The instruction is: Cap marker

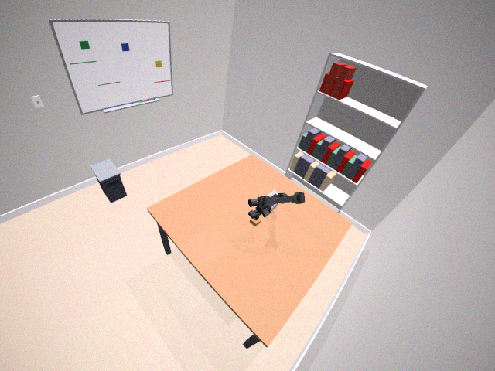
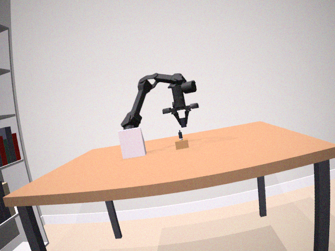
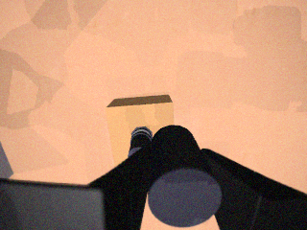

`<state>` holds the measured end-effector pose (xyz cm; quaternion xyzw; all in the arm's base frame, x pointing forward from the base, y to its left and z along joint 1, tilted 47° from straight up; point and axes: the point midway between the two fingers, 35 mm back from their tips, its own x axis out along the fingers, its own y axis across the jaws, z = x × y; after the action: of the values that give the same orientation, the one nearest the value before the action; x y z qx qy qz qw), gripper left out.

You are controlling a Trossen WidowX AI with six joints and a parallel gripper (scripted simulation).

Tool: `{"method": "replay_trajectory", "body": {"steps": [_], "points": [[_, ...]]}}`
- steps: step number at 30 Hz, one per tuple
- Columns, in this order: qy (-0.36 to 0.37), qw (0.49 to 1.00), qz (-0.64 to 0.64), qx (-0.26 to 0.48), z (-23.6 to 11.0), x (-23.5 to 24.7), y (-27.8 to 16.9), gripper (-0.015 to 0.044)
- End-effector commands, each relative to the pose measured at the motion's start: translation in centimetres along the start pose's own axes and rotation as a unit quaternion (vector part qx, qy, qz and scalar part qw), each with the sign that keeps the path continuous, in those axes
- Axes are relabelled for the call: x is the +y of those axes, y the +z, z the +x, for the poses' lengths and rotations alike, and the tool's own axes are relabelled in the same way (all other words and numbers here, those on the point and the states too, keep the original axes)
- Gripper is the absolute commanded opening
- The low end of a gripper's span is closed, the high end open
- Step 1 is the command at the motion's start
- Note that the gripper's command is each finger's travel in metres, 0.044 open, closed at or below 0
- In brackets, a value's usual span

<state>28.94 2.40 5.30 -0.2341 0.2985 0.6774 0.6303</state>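
In the wrist view the cap (image 3: pixel 178 172) hides most of the marker (image 3: pixel 140 138) in the holder block (image 3: pixel 136 120), and the gripper (image 3: pixel 182 192) fingers run off the lower edge.

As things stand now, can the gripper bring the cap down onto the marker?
Probably yes. The gripper holds the cap above the marker, which stands upright in the holder. Nothing shows between them; the wrist view suggests a slight sideways offset to correct.
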Motion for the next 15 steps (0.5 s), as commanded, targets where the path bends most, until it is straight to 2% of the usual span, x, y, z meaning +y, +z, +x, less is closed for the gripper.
{"method": "replay_trajectory", "body": {"steps": [1, 15], "points": [[0.004, 1.0, 0.0, -0.003, -0.4, 1.2, -1.2, 0.0], [0.005, 1.0, 0.0, -0.007, -0.3, 2.2, -2.2, 0.0]]}}
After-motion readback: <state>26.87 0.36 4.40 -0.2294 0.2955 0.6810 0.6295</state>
